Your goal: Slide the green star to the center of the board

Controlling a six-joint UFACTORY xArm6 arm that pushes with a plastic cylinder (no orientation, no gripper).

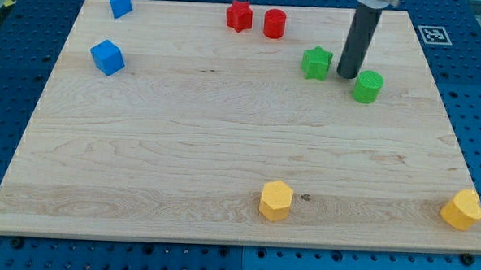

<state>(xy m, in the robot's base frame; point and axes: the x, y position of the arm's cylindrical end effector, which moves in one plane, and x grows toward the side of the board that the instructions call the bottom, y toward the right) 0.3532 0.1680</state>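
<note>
The green star (316, 63) lies on the wooden board (224, 134) toward the view's upper right. My tip (347, 76) is on the board just to the right of the star, with a small gap between them. A green cylinder (368, 87) sits just to the right of and slightly below my tip. The dark rod rises from the tip to the view's top edge.
A red star (239, 16) and a red cylinder (275, 23) sit near the top edge. Two blue blocks (119, 3) (107, 57) lie at the upper left. A yellow hexagonal block (276, 200) and another yellow block (462, 210) lie near the bottom edge.
</note>
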